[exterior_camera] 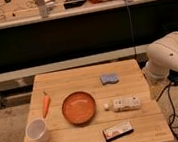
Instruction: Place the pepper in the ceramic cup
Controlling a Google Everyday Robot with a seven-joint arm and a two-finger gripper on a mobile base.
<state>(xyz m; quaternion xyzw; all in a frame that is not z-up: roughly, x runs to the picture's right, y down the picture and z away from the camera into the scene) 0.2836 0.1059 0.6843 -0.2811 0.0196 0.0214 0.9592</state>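
Observation:
The pepper (46, 105) is long and orange with a green stem. It lies on the left side of the wooden table (92, 135). The white ceramic cup (36, 130) stands upright at the table's front left corner, just in front of the pepper, and looks empty. My white arm (171, 57) is at the right of the table. My gripper (154, 89) is out of view.
An orange bowl (79, 108) sits mid-table. A blue sponge (109, 78) lies at the back right. A white bottle (124, 104) lies on its side right of the bowl. A flat packet (117, 131) lies near the front edge. Cables hang at the right; a dark bench stands behind.

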